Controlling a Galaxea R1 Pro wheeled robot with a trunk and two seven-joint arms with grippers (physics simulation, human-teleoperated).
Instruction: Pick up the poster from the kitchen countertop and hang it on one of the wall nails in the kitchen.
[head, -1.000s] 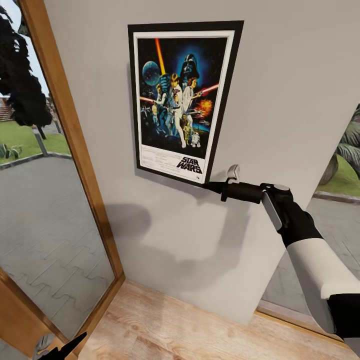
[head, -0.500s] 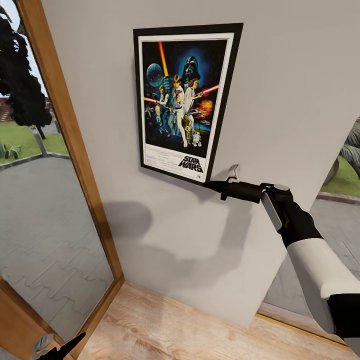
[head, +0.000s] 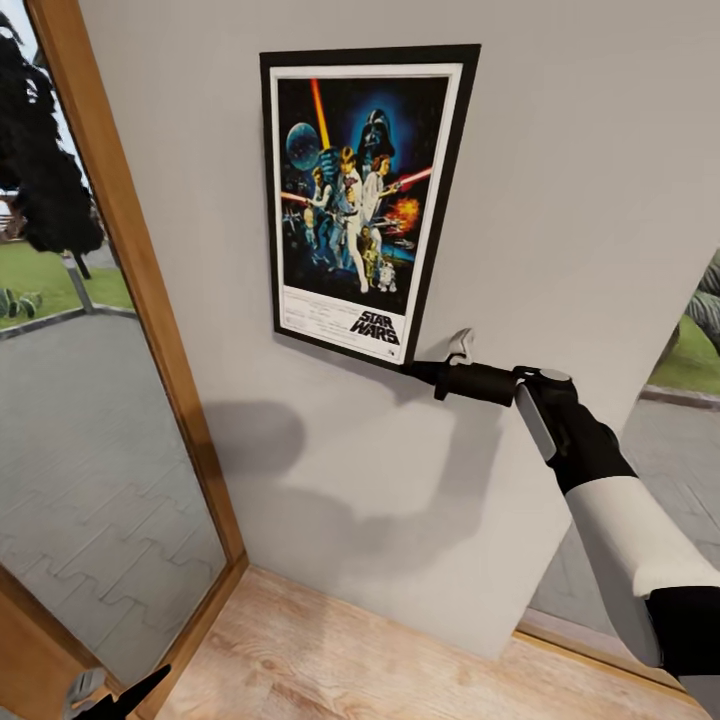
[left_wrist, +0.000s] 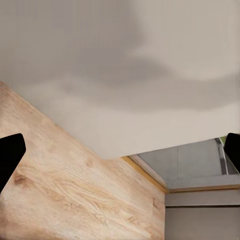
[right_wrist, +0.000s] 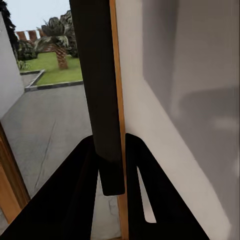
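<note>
Just off matte grey wall (head: 560, 200), right jaws (head: 412, 370) pinch flat black-framed poster (head: 365, 200).

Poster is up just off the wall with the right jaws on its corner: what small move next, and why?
Probably open the right gripper: the black-framed Star Wars poster is just off the pale grey wall, jaws clamped on its lower corner. No nail is visible, so watch for slipping.

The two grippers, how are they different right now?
The right gripper is shut on the poster, pinching its lower corner just off the wall; the left gripper is open and holds nothing. The right one is stretched out up by the wall, while the left one hangs low near the wooden floor. Both have black fingers.
</note>
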